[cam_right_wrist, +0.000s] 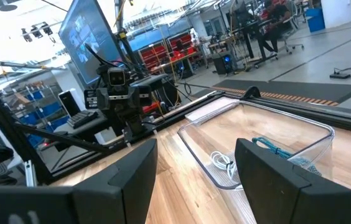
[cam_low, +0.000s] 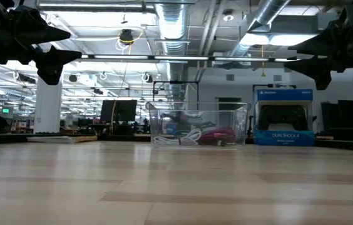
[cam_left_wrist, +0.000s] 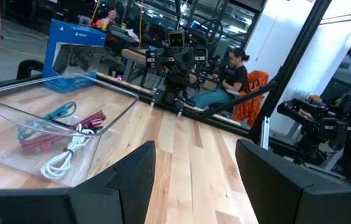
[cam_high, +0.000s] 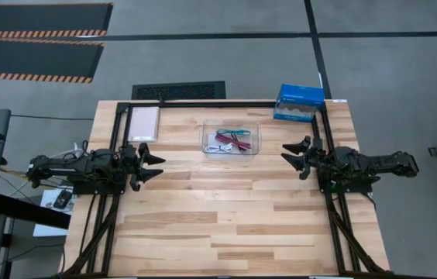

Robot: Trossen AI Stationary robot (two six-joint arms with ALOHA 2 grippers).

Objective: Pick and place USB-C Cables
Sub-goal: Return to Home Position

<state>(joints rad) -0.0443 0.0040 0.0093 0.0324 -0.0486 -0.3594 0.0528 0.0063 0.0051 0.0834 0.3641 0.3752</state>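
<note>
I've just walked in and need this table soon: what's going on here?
Nothing is being handled right now. The left end effector and right end effector hang open and empty at opposite sides of the table, clear of everything. A white cable, a dark red cable and a teal cable lie coiled inside the clear bin at the table's far middle. The blue box stands at the far right corner.

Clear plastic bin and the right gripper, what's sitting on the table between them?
Nothing: in the high view only bare light wooden table separates the clear plastic bin from the open right gripper.
</note>
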